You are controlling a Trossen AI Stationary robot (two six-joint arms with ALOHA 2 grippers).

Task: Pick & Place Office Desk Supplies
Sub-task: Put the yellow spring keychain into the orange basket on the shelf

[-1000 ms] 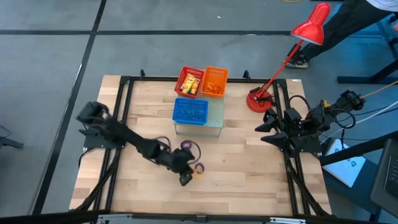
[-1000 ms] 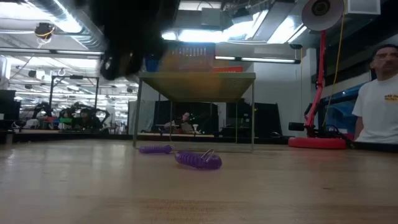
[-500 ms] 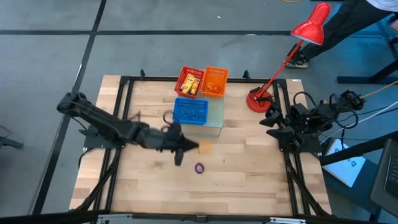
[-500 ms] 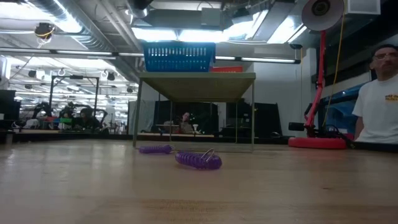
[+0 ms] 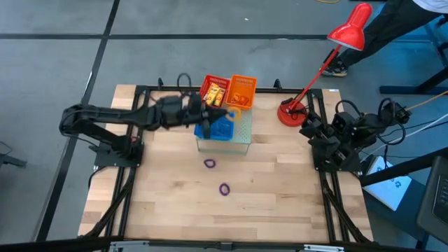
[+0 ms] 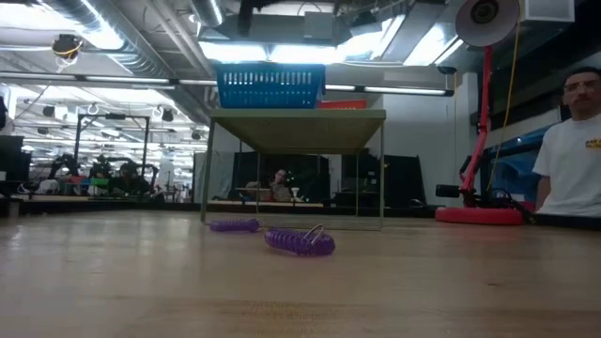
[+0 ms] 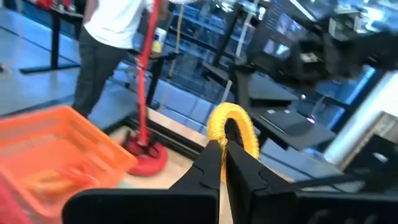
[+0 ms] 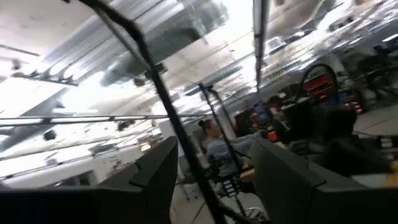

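Observation:
My left gripper (image 5: 227, 113) hovers above the baskets at the table's far side, over the gap between the blue basket (image 5: 215, 127) and the orange basket (image 5: 243, 91). It is shut on a yellow-orange coiled loop (image 7: 233, 126). Two purple coiled loops (image 5: 210, 163) (image 5: 224, 189) lie flat on the wood in the middle of the table; the low view shows them as purple loops (image 6: 235, 225) (image 6: 300, 242). My right gripper (image 8: 211, 180) is open and waits at the table's right edge (image 5: 329, 136). My left gripper (image 7: 222, 146) pinches the yellow-orange loop by one side of its ring (image 7: 217, 130) between the two fingertips. The fingers reach roughly level from the table's left. The loop is lifted clear and stands out beyond the fingertips above the baskets.
A red basket (image 5: 214, 91) with yellow items sits beside the orange one; the blue basket rests on a clear raised stand (image 6: 296, 117). A red desk lamp (image 5: 291, 112) stands at the far right. A person (image 6: 573, 160) stands beyond the table's right side.
My left gripper has risen from the near middle of the table and swung toward the far edge, carrying the yellow-orange loop up over the baskets. The two purple loops have stayed on the table. My right arm has drawn back slightly at the right edge.

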